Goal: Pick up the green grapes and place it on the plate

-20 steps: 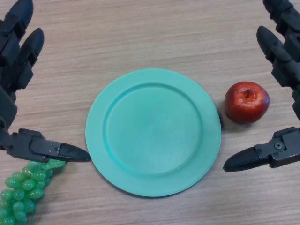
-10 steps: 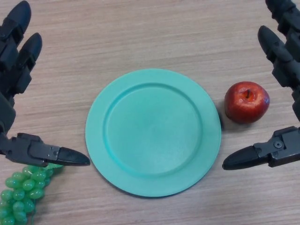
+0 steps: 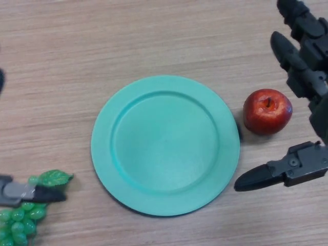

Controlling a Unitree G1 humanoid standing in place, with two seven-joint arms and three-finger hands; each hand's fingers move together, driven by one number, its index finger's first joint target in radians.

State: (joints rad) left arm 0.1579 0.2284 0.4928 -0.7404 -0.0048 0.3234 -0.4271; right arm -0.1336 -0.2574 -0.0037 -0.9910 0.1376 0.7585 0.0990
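A bunch of green grapes with a green leaf lies at the bottom left corner of the table, partly cut off by the view's edge. Only the thumb of my left hand shows, lying over the top of the bunch; its fingers are out of view. The teal plate sits empty in the middle. My right hand hovers open at the right, fingers straight, thumb pointing toward the plate's rim.
A red apple rests just right of the plate, between my right hand's fingers and thumb but apart from both. The table is light wood.
My left hand has drawn back to the left and down, so its fingers have left the view and its thumb now lies over the grapes. My right hand shifted slightly left.
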